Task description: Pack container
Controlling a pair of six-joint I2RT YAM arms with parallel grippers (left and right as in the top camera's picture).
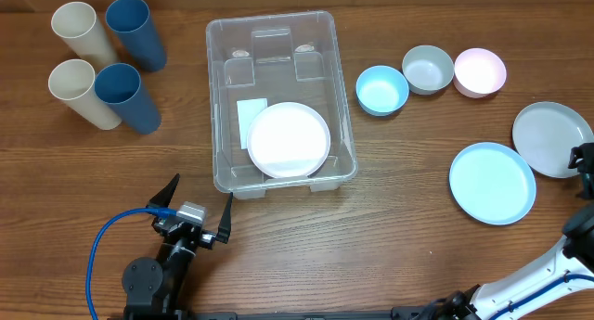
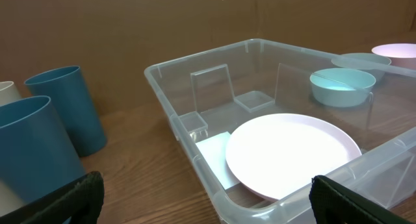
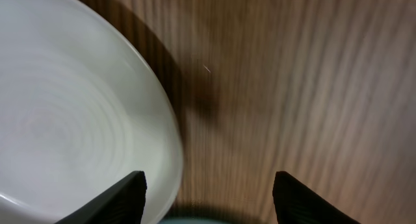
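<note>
Clear plastic, the container (image 1: 213,107) on the table (image 1: 371,255) looks light, slick and flexible, so take it by its rimmed edge; your left gripper (image 1: 201,192) sits spread wide just before it, your right gripper (image 3: 208,185) parted and empty far to its right.

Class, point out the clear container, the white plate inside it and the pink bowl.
container (image 1: 216,97), overhead view, left wall
white plate (image 1: 289,139), overhead view, its centre
pink bowl (image 1: 480,71), overhead view, its hollow
</note>
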